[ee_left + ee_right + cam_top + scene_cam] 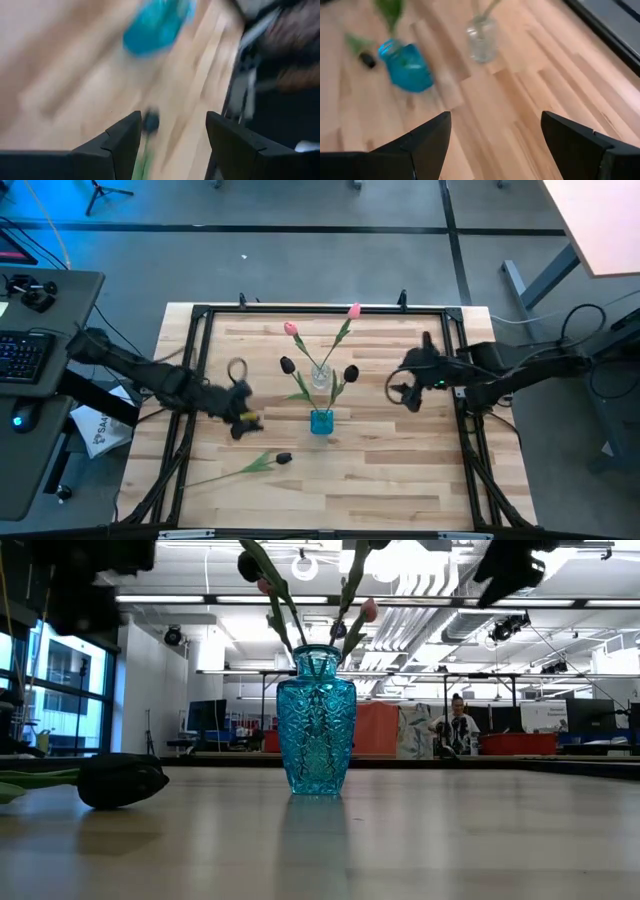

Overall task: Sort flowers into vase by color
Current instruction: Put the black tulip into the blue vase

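Observation:
A blue glass vase point(321, 421) point(315, 720) stands mid-table and holds two dark tulips point(287, 365) point(351, 373). Just behind it a clear vase point(320, 377) point(482, 37) holds two pink tulips point(291, 329) point(354, 310). A third dark tulip point(283, 458) point(120, 780) lies flat on the table near the front, its stem pointing to the table's left. My left gripper point(243, 420) point(172, 117) hovers open left of the blue vase, above and behind that lying tulip point(151, 121). My right gripper point(408, 392) point(495, 117) is open, raised to the right of the vases.
A black frame point(200, 315) runs around the wooden table top. Bare wood lies in front of and to the right of the vases. A keyboard and desk point(25, 350) stand off the table's left. A person point(458, 725) stands far back in the room.

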`<move>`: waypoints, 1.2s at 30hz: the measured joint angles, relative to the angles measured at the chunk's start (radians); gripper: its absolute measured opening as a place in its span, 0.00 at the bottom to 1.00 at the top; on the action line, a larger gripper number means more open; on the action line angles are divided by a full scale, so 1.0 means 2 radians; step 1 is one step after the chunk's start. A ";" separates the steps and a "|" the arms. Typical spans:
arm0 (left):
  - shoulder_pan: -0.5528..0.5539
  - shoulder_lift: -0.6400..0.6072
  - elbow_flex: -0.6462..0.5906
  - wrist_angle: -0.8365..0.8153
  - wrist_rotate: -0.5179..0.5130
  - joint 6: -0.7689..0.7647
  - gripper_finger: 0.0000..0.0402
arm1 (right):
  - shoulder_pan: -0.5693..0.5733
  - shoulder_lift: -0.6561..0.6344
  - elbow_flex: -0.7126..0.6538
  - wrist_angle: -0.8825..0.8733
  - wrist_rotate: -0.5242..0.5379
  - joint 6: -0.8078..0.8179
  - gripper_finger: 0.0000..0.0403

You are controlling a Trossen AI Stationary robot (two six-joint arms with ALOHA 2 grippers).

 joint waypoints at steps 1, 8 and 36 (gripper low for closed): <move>-0.014 0.018 0.004 -0.013 0.011 -0.008 0.53 | 0.000 -0.014 -0.011 0.001 0.011 0.015 0.76; -0.116 0.159 0.023 -0.037 0.031 0.031 0.53 | 0.000 -0.080 -0.082 0.036 0.047 0.094 0.76; -0.161 0.343 0.062 -0.037 0.031 0.006 0.22 | 0.000 -0.087 -0.115 0.049 0.049 0.060 0.76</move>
